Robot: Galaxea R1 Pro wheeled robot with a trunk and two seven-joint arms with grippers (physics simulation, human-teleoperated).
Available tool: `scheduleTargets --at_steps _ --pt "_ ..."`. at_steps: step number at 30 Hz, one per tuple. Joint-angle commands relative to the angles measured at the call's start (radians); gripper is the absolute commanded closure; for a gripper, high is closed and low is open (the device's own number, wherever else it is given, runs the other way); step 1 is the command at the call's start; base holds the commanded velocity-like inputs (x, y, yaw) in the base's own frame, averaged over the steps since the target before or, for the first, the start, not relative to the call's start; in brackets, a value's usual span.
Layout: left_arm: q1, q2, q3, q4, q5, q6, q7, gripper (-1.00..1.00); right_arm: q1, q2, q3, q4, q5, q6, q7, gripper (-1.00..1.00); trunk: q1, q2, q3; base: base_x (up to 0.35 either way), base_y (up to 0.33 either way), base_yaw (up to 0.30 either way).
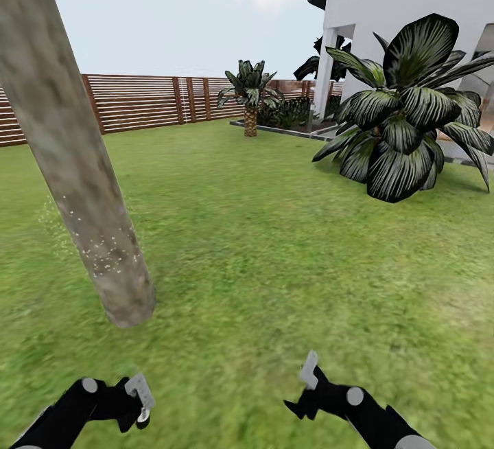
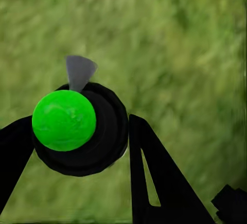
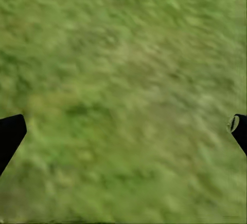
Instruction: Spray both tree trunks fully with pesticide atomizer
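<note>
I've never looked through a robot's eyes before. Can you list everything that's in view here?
Trunk: one, grey-tan, leaning, near left, pale specks low down.
Lawn: green, all around.
Fence: brown slats, far left.
Palm: one, small, by the fence.
Shrub: one, dark striped leaves, right.
House: white, far right.
Atomizer: one, green-topped, in the left gripper.
Left gripper: black, bottom left.
Right gripper: black, bottom right, spread wide.

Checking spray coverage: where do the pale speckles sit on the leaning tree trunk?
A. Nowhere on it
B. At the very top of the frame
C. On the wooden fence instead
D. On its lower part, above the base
D: in the head view, whitish dots cluster low on the tree trunk, just above where it meets the lawn.
</note>
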Motion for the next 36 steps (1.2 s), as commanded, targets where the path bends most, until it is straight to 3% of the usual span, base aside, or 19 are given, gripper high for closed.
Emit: scheduleTargets --at_steps 1,4,6,7,9,12,16,19,27,33,36 --pt "0.0 -0.008 0.005 -0.002 -0.02 0.007 -0.011 1.0 -0.001 0.002 0.0 -0.004 0.019 -0.006 0.01 -1.0 0.0 0.0 -0.001 0.0 0.0 0.0" --pt "-0.001 -0.017 0.004 -0.002 -0.039 0.007 -0.013 1.0 -0.001 0.011 0.001 -0.027 0.025 -0.005 0.028 -1.0 0.0 0.0 -0.001 0.0 0.0 0.0" --pt "-0.001 -0.024 0.001 -0.001 -0.042 0.008 -0.014 1.0 -0.001 0.014 0.004 -0.073 0.029 -0.004 0.085 -1.0 0.0 0.0 -0.001 0.0 0.0 0.0" --pt "-0.002 -0.027 -0.012 0.0 -0.042 0.009 -0.014 1.0 -0.001 0.015 0.004 -0.091 0.031 -0.004 0.125 1.0 0.0 0.0 -0.001 0.0 0.0 0.0" --pt "-0.004 -0.03 -0.053 0.0 -0.043 0.013 -0.013 1.0 -0.001 0.019 0.006 -0.115 0.033 -0.005 0.165 1.0 0.0 0.0 -0.001 0.0 0.0 0.0" --pt "-0.005 -0.038 -0.099 0.0 -0.043 0.018 -0.01 1.0 -0.001 0.049 0.013 -0.127 0.047 -0.004 0.183 1.0 0.0 0.0 -0.001 0.0 0.0 0.0" --pt "-0.006 -0.065 -0.108 -0.001 -0.043 0.017 -0.01 1.0 -0.001 0.079 0.025 -0.134 0.085 -0.004 0.187 1.0 0.0 0.0 -0.001 0.0 0.0 0.0" --pt "-0.007 -0.088 -0.108 -0.01 -0.043 0.015 -0.011 1.0 -0.001 0.113 0.027 -0.141 0.094 -0.005 0.21 1.0 0.0 0.0 -0.001 0.0 0.0 0.0" --pt "-0.007 -0.14 -0.11 -0.015 -0.043 0.01 -0.011 1.0 -0.001 0.171 0.028 -0.19 0.106 -0.004 0.242 1.0 0.0 0.0 -0.001 0.0 0.0 0.0" --pt "-0.007 -0.179 -0.117 -0.018 -0.043 0.006 -0.011 1.0 -0.001 0.179 0.028 -0.192 0.106 -0.005 0.261 1.0 0.0 0.0 -0.001 0.0 0.0 0.0" --pt "-0.017 -0.19 -0.164 -0.019 -0.043 0.005 -0.011 1.0 -0.001 0.18 0.028 -0.192 0.106 -0.005 0.265 1.0 0.0 0.0 -0.001 0.0 0.0 0.0"
